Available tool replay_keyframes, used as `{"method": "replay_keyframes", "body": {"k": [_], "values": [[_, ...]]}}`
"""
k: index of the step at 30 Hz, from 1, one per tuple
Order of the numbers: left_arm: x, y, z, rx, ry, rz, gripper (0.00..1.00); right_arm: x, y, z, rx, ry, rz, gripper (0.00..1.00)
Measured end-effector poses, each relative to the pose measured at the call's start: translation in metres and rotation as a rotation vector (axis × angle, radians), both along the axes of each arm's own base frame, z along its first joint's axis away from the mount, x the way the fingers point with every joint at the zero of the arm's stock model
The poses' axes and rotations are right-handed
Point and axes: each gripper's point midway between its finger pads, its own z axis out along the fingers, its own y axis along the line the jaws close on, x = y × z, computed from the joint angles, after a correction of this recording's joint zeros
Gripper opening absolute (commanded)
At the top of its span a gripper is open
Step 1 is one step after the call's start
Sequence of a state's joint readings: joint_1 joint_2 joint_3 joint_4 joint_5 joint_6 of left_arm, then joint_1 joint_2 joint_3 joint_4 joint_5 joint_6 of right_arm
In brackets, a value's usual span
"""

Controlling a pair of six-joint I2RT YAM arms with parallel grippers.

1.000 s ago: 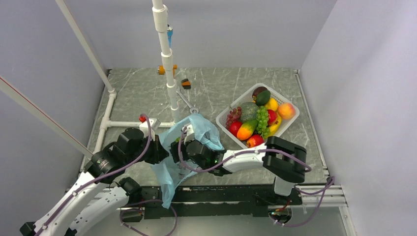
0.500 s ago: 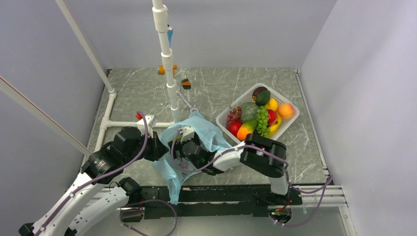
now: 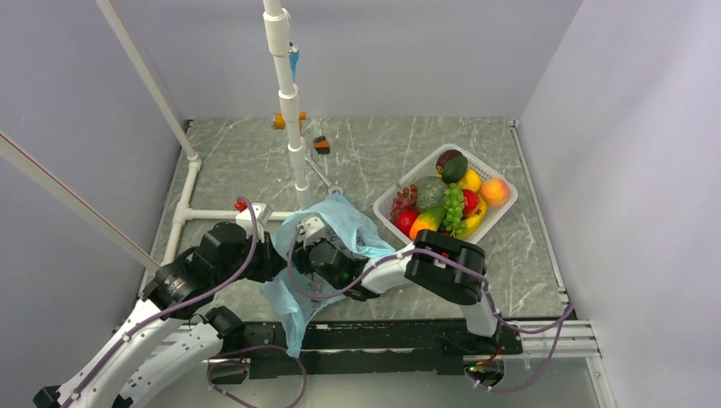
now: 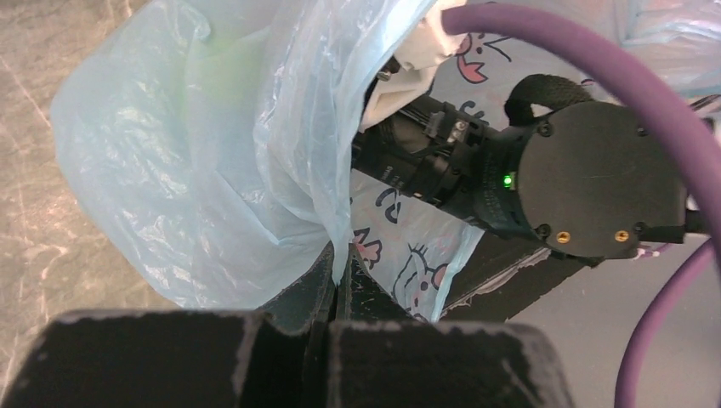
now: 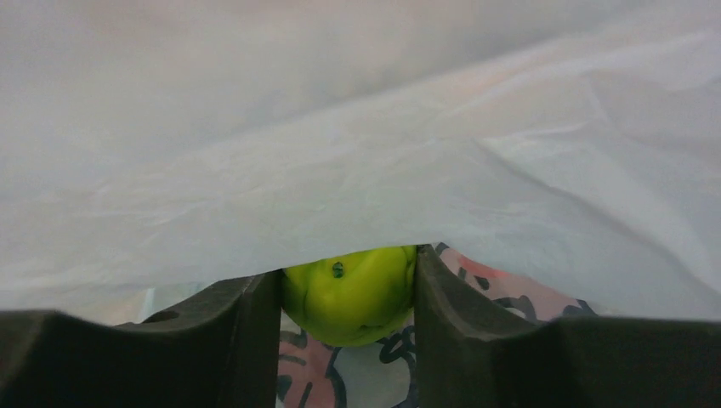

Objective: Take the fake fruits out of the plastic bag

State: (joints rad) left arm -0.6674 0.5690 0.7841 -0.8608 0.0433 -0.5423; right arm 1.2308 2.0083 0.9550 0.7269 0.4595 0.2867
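Observation:
The light-blue plastic bag (image 3: 353,225) lies crumpled at the near middle of the table. My left gripper (image 4: 340,265) is shut on a fold of the bag's edge (image 4: 212,153) and holds it up. My right gripper (image 5: 349,293) is inside the bag, under the film. Its two fingers press on both sides of a lime-green ball (image 5: 350,297). In the top view the right fingers are hidden by the bag. Other fake fruits sit in the white basket (image 3: 382,206): green grapes (image 3: 455,206), mango (image 3: 425,225), peach (image 3: 495,190), avocado (image 3: 455,168).
A white PVC pipe frame (image 3: 293,127) stands just behind the bag, with a floor rail (image 3: 221,214) running left. Small orange-black items (image 3: 321,144) lie at the back. The basket stands right of the bag. The right arm's elbow (image 3: 446,268) hangs in front of the basket.
My right arm has pushed left, deeper into the bag, and its elbow has swung left. The bag has shifted slightly left with it. My left gripper still holds the bag's edge.

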Motion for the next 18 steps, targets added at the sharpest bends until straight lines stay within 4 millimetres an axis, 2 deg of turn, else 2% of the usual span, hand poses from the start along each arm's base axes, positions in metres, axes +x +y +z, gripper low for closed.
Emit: {"method": "replay_keyframes", "body": {"k": [4,7,13,18], "values": [[-0.001,0.005,-0.006,0.019,0.008,0.012,0.0,-0.01,0.001,0.004,-0.007,0.019,0.06,0.17],[-0.003,0.006,-0.014,0.032,0.021,0.015,0.0,-0.02,-0.003,0.017,-0.002,0.032,0.103,0.1],[0.002,0.011,-0.019,0.07,0.02,0.044,0.0,-0.046,-0.015,0.062,0.057,0.054,0.206,0.01],[0.002,0.013,-0.017,0.076,0.004,0.054,0.0,-0.074,-0.029,0.081,0.075,0.088,0.329,0.0]]}}
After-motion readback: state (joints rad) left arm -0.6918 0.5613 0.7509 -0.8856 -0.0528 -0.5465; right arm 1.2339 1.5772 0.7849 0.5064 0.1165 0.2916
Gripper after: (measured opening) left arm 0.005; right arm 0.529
